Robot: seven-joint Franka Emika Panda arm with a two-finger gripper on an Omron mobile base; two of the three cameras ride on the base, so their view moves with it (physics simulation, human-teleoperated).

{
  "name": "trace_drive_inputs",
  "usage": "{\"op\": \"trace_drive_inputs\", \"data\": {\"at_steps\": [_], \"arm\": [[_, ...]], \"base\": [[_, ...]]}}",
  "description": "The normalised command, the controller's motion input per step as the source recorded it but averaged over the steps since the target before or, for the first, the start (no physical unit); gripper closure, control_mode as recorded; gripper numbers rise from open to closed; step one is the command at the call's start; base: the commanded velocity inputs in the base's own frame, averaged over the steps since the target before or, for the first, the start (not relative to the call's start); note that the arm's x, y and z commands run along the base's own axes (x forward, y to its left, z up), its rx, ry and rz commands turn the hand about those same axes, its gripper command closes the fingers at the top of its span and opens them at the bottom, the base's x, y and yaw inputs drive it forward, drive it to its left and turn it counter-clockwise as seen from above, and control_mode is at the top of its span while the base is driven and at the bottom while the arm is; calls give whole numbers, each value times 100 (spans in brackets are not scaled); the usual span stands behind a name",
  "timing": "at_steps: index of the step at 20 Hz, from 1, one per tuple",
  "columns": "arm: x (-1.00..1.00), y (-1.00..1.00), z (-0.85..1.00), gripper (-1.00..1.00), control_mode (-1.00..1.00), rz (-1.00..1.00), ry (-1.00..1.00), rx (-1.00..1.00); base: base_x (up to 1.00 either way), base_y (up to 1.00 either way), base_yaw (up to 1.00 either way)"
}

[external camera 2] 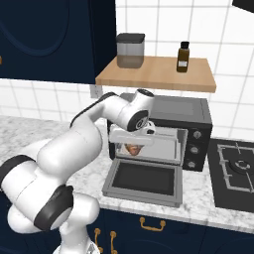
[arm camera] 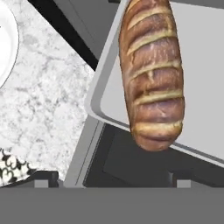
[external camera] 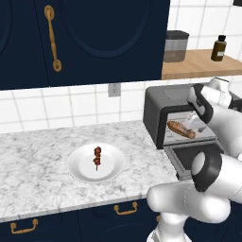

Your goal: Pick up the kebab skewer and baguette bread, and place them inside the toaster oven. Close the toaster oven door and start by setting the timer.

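Observation:
The baguette bread [arm camera: 153, 74] lies on the pale grey tray [arm camera: 199, 92] inside the toaster oven [external camera 2: 171, 111]; the left base view shows the baguette bread [external camera: 181, 129] in the oven's mouth. My gripper [arm camera: 113, 178] hovers just over the loaf's near end, open, its fingertips [arm camera: 46, 177] wide apart and touching nothing. The toaster oven door [external camera 2: 144, 179] hangs fully down, flat over the counter edge. On a white plate [external camera: 80, 170] to the left rests the kebab skewer [external camera: 97, 158].
Above the oven, a wooden shelf [external camera 2: 158, 74] carries a grey canister [external camera 2: 130, 49] and a brown bottle [external camera 2: 183, 56]. A black stovetop [external camera 2: 235, 168] lies to the oven's right. Dark blue cabinets [external camera: 94, 38] hang over the marble counter [external camera: 38, 165].

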Motion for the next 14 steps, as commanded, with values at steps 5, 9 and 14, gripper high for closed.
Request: {"op": "trace_drive_inputs", "data": {"at_steps": [5,9,14], "arm": [[-74,100,0,-100,-100,-12,0,-6],[-28,100,0,-100,-100,-16,0,-5],[11,100,0,-100,-100,-14,-3,-4]], "base": [[0,0,0],[0,0,0],[0,0,0]]}}
